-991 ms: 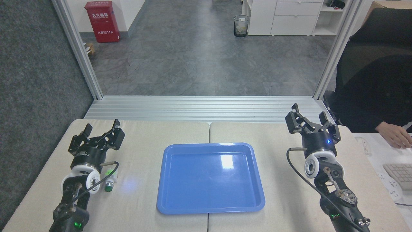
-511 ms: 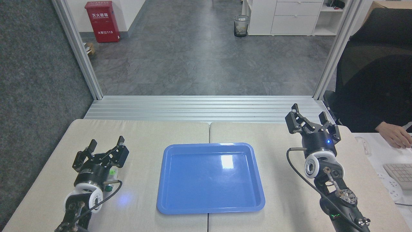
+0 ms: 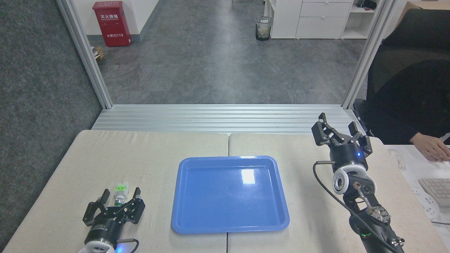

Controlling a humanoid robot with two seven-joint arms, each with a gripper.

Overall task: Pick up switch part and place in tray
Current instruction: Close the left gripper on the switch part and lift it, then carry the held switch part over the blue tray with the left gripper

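Observation:
The switch part (image 3: 120,192), whitish-grey with a bright green label and a dark green cap, lies on the table left of the blue tray (image 3: 230,194). My left gripper (image 3: 121,194) is low at the table's front left, open, its two fingertips on either side of the part's cap end; whether they touch it I cannot tell. The tray holds nothing. My right gripper (image 3: 338,127) is held open and level at the back right of the table, beyond the tray's right rim, with nothing between its fingers.
A person's hand (image 3: 429,146) rests on a white desk at the right, by a keyboard (image 3: 436,189). An aluminium rail (image 3: 225,117) runs along the table's far edge. A dark chair back (image 3: 407,73) stands at the far right.
My left arm has drawn back toward the front edge, so its open gripper now sits at the switch part, which is uncovered. The right arm has not moved.

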